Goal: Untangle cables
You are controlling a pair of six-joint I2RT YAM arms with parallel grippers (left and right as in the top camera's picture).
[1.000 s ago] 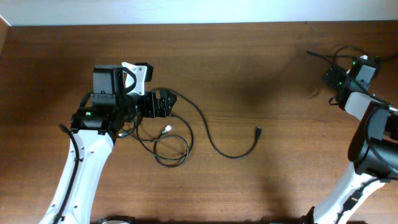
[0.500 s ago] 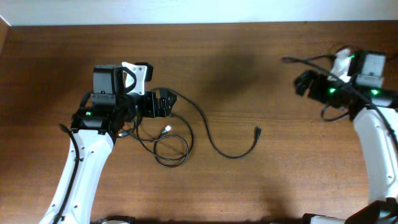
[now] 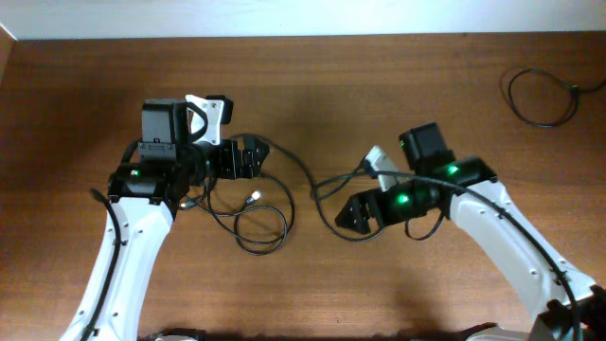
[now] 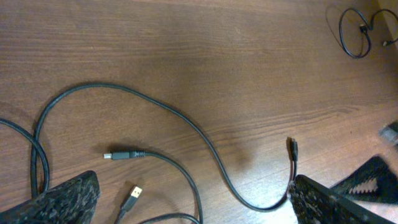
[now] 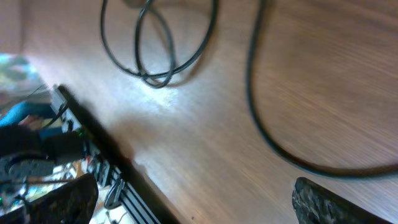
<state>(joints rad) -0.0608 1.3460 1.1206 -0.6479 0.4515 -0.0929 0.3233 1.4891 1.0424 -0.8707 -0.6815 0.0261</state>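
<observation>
Right gripper (image 3: 348, 214) jaws spread, poised over long cable (image 4: 205, 142) | left gripper (image 3: 248, 157) also wide open above tangled loops (image 3: 256, 251) | one coiled cable (image 3: 511, 95) lies well apart, far corner | most untangling apparently remains

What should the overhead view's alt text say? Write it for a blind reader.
Two white robot arms reach over a brown wooden table. The open left gripper sits by a loose tangle of thin black cables; the open right gripper is at the curved end of a long cable trailing from it. Another coiled cable lies far right.
</observation>
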